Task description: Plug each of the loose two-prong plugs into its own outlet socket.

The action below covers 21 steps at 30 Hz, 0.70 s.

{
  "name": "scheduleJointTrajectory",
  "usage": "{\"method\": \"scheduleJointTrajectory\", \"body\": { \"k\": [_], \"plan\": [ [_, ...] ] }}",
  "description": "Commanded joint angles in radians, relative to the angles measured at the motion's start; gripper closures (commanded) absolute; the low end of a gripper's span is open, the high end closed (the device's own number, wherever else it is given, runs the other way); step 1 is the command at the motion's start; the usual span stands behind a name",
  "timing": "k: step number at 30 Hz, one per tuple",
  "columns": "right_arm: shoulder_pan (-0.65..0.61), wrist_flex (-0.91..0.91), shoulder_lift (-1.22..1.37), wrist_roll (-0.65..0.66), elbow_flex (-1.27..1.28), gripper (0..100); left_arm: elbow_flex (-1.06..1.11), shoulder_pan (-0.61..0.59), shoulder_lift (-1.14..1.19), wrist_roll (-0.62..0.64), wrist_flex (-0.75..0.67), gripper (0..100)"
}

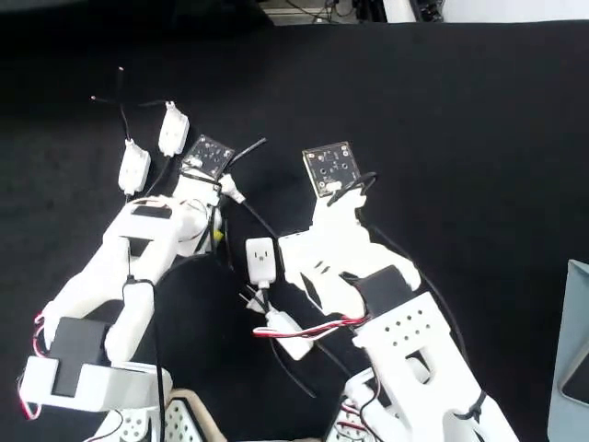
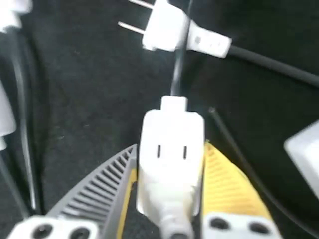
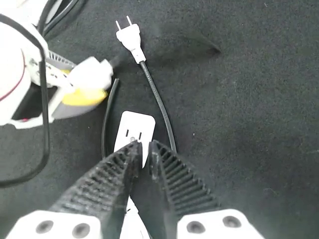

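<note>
Left gripper (image 2: pixel 169 149) closing around outlet socket (image 2: pixel 172 164), long axis in line with gripper. Right gripper (image 3: pixel 144 148) closed, empty, above second socket (image 3: pixel 134 128); loose plug (image 3: pixel 128 37) prongs point away from it.

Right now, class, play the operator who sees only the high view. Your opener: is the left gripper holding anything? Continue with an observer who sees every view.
Observer: Not yet. The left gripper is closing around an outlet socket.
Operator: What lies ahead of it?
Observer: A loose plug lies beyond it, prongs bare.
Operator: And the other arm?
Observer: The right gripper is shut, empty, tips well above a second socket on the black cloth.
</note>
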Motion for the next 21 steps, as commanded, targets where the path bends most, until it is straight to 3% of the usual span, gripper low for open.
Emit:
{"method": "scheduleJointTrajectory", "body": {
  "k": [1,4,14,18,21],
  "plan": [
    [0.009,-0.018,-0.016,-0.009,-0.005,96.2,-0.050,-0.013,-0.026,-0.009,0.000,93],
    [0.009,-0.018,-0.016,-0.009,-0.005,96.2,-0.044,-0.050,-0.097,-0.009,0.000,97],
    [0.009,-0.018,-0.016,-0.009,-0.005,96.2,-0.056,-0.223,-0.189,0.068,-0.006,95],
    [0.009,-0.021,-0.016,-0.009,-0.005,96.2,-0.051,-0.226,-0.167,0.081,0.002,76],
    [0.009,-0.034,-0.016,-0.009,0.005,96.2,-0.051,-0.249,-0.170,0.172,0.018,61]
  ]
}}
